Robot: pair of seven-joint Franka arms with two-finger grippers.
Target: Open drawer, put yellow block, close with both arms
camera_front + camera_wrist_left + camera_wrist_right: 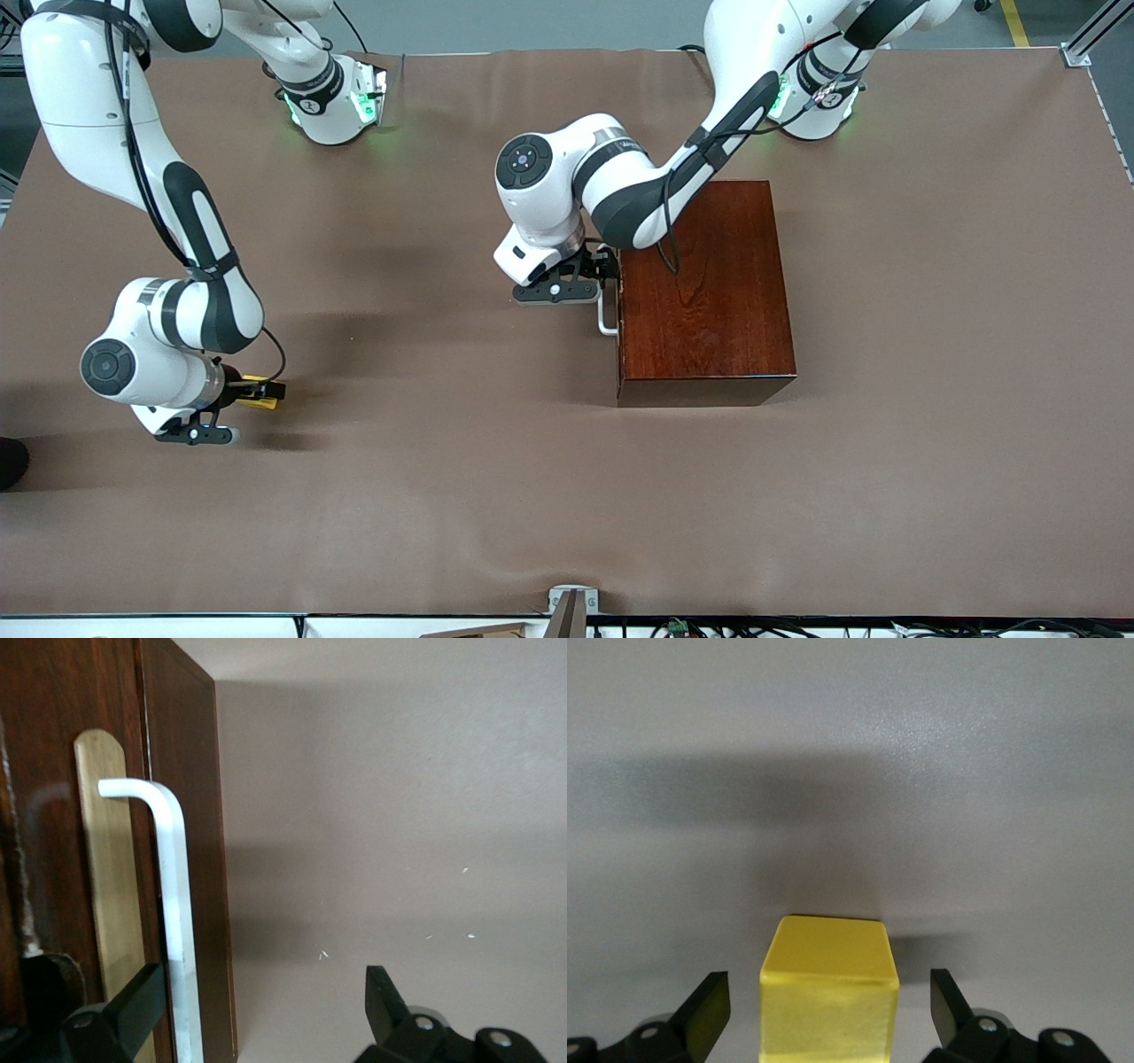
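Now the single yellow block (828, 992) is seen on the table (496, 496) toward the right arm's end, bracketed untouched by the wide-apart right gripper (828, 1014). The left wrist view shows the left gripper (266, 1010) spread around the shut drawer's white handle (173, 904).

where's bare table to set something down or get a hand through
Bare brown table runs along the front camera's edge, and between the yellow block and the wooden box. Crowded: at the white handle, where the left gripper straddles it, open, and around the block, between the open right gripper fingers.
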